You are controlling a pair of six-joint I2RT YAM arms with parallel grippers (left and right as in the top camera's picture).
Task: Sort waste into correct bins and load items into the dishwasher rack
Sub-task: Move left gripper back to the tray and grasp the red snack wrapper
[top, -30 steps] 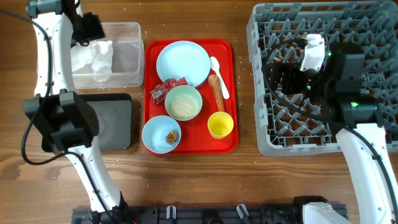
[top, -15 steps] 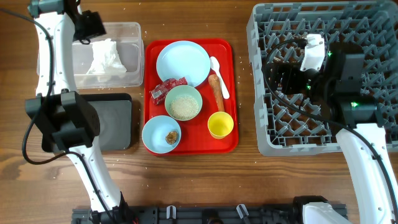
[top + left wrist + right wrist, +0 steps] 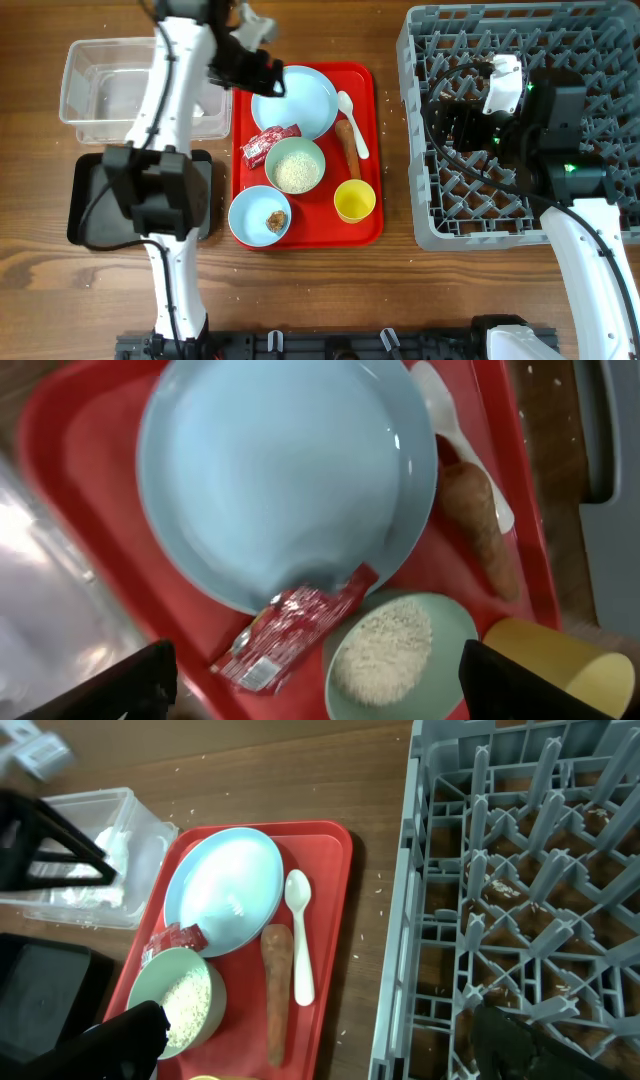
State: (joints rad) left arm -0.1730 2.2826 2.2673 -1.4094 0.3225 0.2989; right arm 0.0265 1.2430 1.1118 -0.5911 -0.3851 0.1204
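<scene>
**Stock of the surface, three views**

Overhead. The red tray (image 3: 240, 225) lies on the wooden surface (image 3: 390, 290) and carries:
- a pale blue plate (image 3: 300, 105) at the far end;
- a red wrapper (image 3: 268, 144) touching the plate's near rim;
- a green bowl (image 3: 295, 166) of rice (image 3: 295, 172);
- a blue bowl (image 3: 258, 215) with a brown lump (image 3: 275, 218) inside;
- a yellow cup (image 3: 354, 200), upright;
- a white spoon (image 3: 352, 120) with a carrot stick (image 3: 347, 148) just beside it.

The clear tub (image 3: 100, 95) stands left of the tray. The black tray (image 3: 85, 205) sits near it, partly under the left arm (image 3: 160, 180). The rack (image 3: 470, 215) stands well to the right. The left pincer (image 3: 262, 72) hangs over the plate's left rim. The right pincer (image 3: 455, 120) hangs over the rack.

Left wrist. The left pincer's fingers (image 3: 130, 680) are spread wide and hold nothing. Below them are the plate (image 3: 280, 470), wrapper (image 3: 295, 635), rice bowl (image 3: 440, 630), carrot stick (image 3: 480, 525), spoon (image 3: 450, 410) and cup (image 3: 555, 660).

Right wrist. The right pincer's fingers (image 3: 125, 1040) are spread wide and hold nothing. The rack's pegs (image 3: 520, 890) fill the right side. A crumpled napkin (image 3: 110, 850) lies inside the clear tub (image 3: 150, 825). The plate (image 3: 225, 885), spoon (image 3: 298, 940), carrot stick (image 3: 277, 990) and wrapper (image 3: 170, 940) lie on the red tray (image 3: 335, 900).
</scene>
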